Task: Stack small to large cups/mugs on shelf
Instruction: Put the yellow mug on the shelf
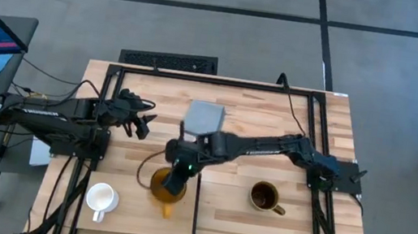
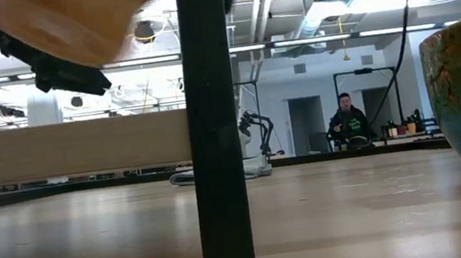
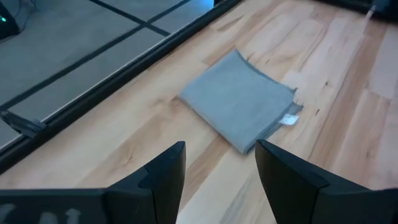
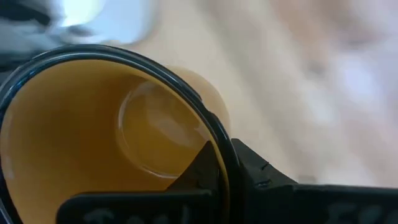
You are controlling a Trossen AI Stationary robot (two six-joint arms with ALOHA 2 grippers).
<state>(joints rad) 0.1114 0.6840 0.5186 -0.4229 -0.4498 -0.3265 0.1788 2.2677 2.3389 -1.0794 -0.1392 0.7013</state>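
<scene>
Right hand (image 1: pixel 174 179) was clamped on the rim of the yellow-amber mug (image 1: pixel 164 186), held clear of the shelf (image 1: pixel 131 204) in the low view, just left of the black strip (image 1: pixel 195 214). Small white mug (image 1: pixel 101 198) stood on the shelf; dark brown mug (image 1: pixel 264 196) sat off it on the surface (image 1: pixel 328 142). Left hand (image 1: pixel 141 120) waited apart near the grey cloth (image 1: pixel 204 118). No stacking was done yet; judged early.

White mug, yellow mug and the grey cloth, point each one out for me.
white mug (image 1: pixel 100 197): high view, on its pale inside.
yellow mug (image 4: pixel 81 137): right wrist view, on its amber inner wall.
grey cloth (image 3: pixel 239 99): left wrist view, on its middle.
</scene>
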